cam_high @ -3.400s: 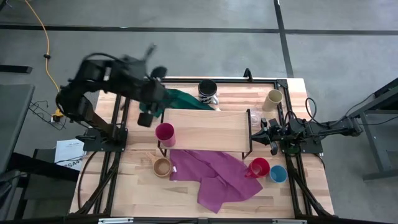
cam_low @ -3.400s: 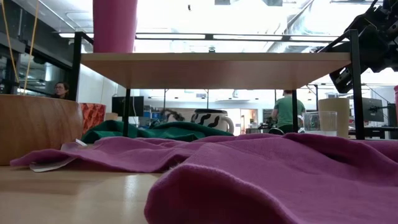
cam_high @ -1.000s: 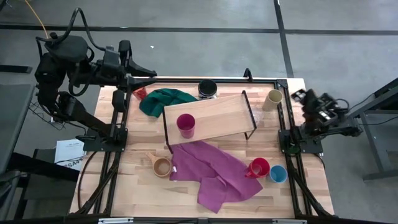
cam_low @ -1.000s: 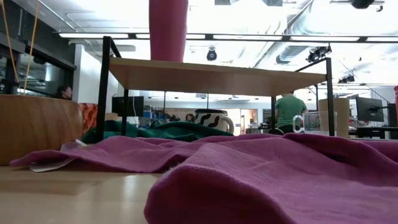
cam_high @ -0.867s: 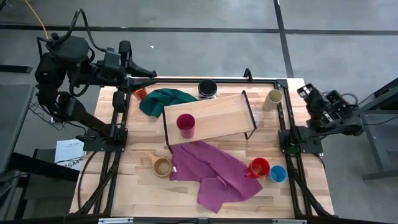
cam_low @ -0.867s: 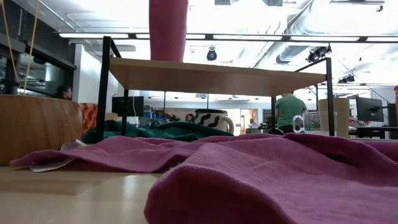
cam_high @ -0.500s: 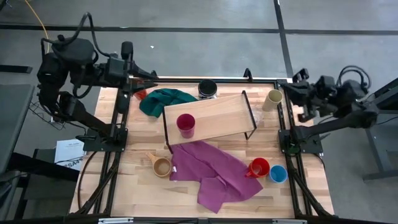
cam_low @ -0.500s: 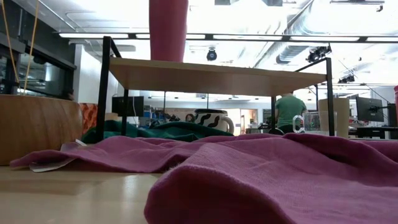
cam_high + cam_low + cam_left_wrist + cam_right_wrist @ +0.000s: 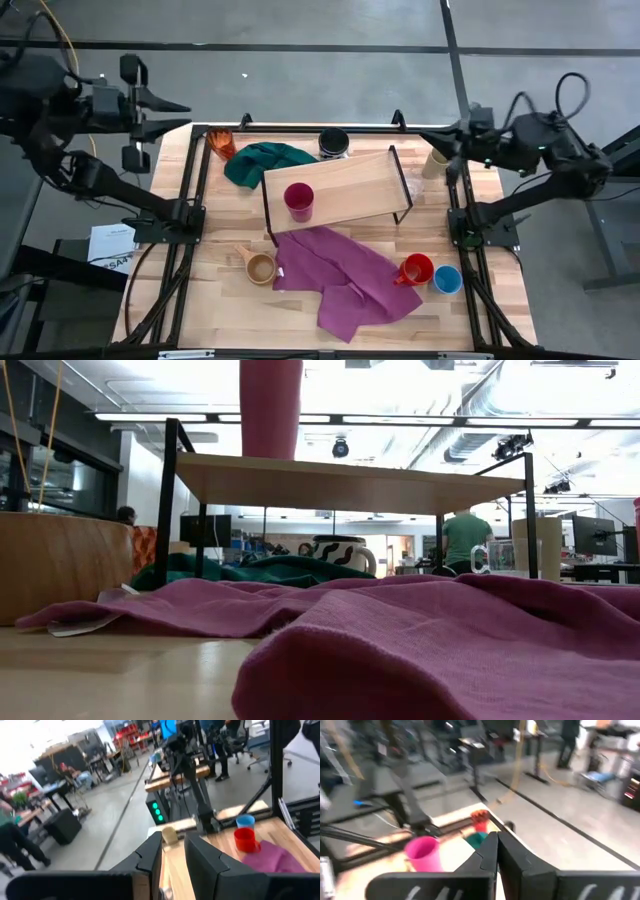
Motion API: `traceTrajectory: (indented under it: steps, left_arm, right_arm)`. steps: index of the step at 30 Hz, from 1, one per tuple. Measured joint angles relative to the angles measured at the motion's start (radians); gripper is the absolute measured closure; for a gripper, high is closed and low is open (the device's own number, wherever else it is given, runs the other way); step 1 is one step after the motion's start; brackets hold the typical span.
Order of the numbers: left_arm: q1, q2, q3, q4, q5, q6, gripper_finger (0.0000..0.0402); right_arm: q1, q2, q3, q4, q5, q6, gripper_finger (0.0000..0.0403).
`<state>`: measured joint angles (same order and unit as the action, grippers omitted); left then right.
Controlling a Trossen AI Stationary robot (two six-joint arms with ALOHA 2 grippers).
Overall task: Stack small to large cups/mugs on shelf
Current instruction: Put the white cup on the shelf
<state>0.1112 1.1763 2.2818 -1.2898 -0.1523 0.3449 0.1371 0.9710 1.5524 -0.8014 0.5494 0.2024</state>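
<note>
One cup shelved, seven still scattered on the table.

Nearest the front edge, the tan wooden cup (image 9: 260, 267) sits left of the purple cloth (image 9: 345, 282), with the red handled mug (image 9: 415, 269) and blue cup (image 9: 447, 280) right of it. Behind, the shelf (image 9: 350, 186) stands skewed and carries only the magenta cup (image 9: 299, 201). Farther back sit the translucent red cup (image 9: 220, 141), green cloth (image 9: 262, 161), striped mug (image 9: 334, 143) and cream cup (image 9: 438, 159). The right gripper (image 9: 428, 137), fingers together and empty, hangs high above the cream cup at the back right corner, so this arm seems the one best placed to reach it. The left gripper (image 9: 178, 113), fingers partly apart and empty, hangs off the table's back left corner, nearest the translucent red cup.
</note>
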Motion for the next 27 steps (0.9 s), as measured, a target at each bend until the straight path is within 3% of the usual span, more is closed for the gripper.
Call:
traceTrajectory:
  steps: [6, 13, 20, 27]
  left_arm:
    - [0.0, -0.116, -0.236, 0.016, -0.018, -0.042, 0.0328]
    - [0.0, -0.297, -0.603, 0.207, -0.016, -0.088, 0.0328]
    - [0.0, -0.466, -0.892, 0.346, -0.025, -0.192, 0.0328]
    - [0.0, -0.532, -1.028, 0.376, -0.042, -0.255, 0.0328]
  right_arm:
    - [-0.051, 0.092, 0.066, -0.182, 0.057, 0.136, 0.0402]
    - [-0.189, 0.207, 0.13, -0.423, 0.04, 0.308, 0.0402]
    - [-0.37, 0.317, 0.182, -0.67, -0.069, 0.403, 0.0402]
    - [-0.55, 0.37, 0.179, -0.769, -0.239, 0.489, 0.0402]
